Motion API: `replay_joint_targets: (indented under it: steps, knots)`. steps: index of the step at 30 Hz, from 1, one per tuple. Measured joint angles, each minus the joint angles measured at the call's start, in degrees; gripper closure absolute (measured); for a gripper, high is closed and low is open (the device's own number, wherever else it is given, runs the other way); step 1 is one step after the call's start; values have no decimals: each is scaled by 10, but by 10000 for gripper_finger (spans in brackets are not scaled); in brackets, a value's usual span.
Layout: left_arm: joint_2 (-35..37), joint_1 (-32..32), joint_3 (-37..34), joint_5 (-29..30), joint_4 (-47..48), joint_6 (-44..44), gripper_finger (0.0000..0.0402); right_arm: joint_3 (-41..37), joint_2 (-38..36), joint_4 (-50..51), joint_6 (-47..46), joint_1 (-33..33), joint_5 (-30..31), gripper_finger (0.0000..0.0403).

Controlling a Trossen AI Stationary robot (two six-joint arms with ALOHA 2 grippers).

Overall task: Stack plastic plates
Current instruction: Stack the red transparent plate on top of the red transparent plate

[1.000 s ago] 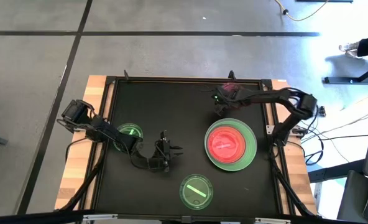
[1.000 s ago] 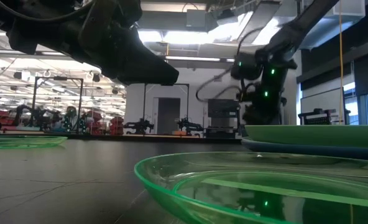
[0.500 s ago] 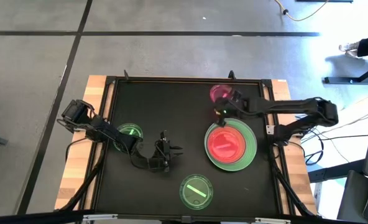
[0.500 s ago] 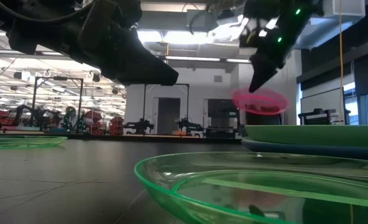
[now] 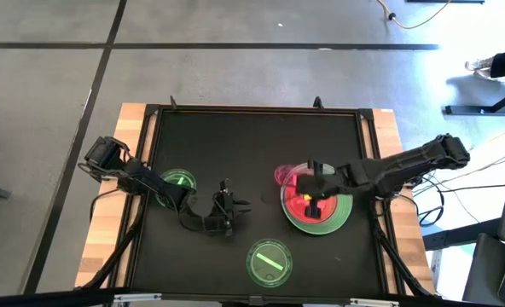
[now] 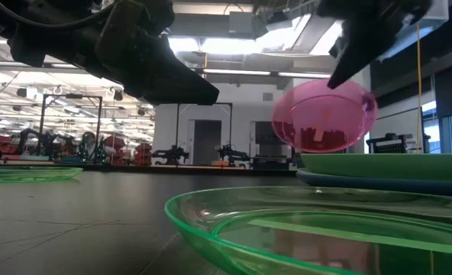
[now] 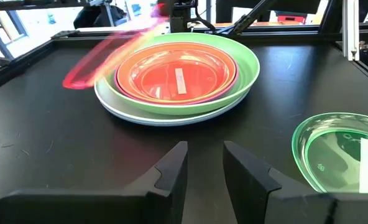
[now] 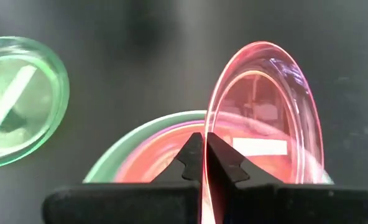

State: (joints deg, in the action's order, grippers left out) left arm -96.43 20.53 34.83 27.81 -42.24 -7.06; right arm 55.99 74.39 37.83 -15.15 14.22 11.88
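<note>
A small translucent pink dish [image 5: 285, 175] [image 6: 325, 114] is held in the air by my right gripper [image 5: 302, 181] [image 8: 204, 152], which is shut on it. It hangs over the left rim of the stack [image 5: 318, 201]. That stack is a large green plate with an orange plate in it, on a whitish and a blue one [image 7: 178, 78]. Two small green striped dishes lie flat on the table, one at the left [image 5: 180, 180] and one near the front [image 5: 269, 260]. My left gripper [image 5: 227, 206] [image 7: 206, 168] hovers open at the table's middle and holds nothing. My right gripper pinches the pink dish's rim [image 8: 207, 132] between its two fingers, one on each face of the thin wall. The fingers come slanting down from the table's right side. The dish is lifted clear and stands tilted steeply on edge beyond the fingertips, above the stack.
The black table top has a raised frame around it [image 5: 252, 109] and wooden margins to left and right. My left arm [image 6: 119, 46] fills the upper left of the low view. Open black surface lies between the stack and the left green dish.
My right gripper has taken the pink dish near the table's far edge, lifted it clear and carried it toward the near edge, to the stack's left rim. The dish has tipped from nearly level to steeply on edge. The left arm has kept still.
</note>
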Motion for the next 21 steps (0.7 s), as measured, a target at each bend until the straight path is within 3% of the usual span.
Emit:
replay_joint_targets:
  steps: [14, 21]
  knots:
    - [0, 0, 0, 0, 0, 0, 306, 0, 0, 49, -16, 124, 0, 398]
    - [0, 0, 0, 0, 0, -1, 306, -26, 0, 76, -100, 136, 1, 398]
